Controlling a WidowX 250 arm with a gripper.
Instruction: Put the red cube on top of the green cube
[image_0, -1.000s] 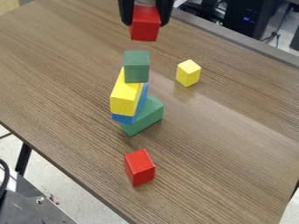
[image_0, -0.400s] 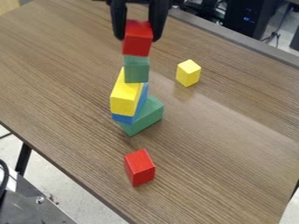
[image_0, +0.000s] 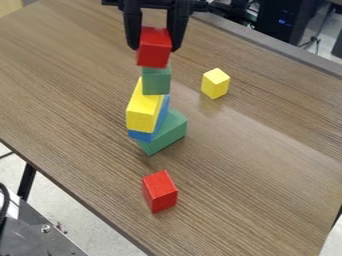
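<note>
My gripper (image_0: 155, 44) hangs at the top of the view, its two black fingers shut on a red cube (image_0: 154, 48). Directly below, the green cube (image_0: 156, 81) tops a stack, its upper part hidden behind the red cube. Whether the two cubes touch, I cannot tell. The green cube rests on a yellow block (image_0: 143, 113), which lies over a blue block (image_0: 141, 135) and a larger green block (image_0: 169, 133) on the table.
Another red block (image_0: 159, 191) stands on the wooden table (image_0: 260, 165) in front of the stack. A small yellow block (image_0: 215, 83) stands right of the stack. The table's left edge runs diagonally toward the bottom.
The gripper has come down and slightly left with the red cube, which now covers the top of the green cube. The stack and loose blocks have stayed in place.
</note>
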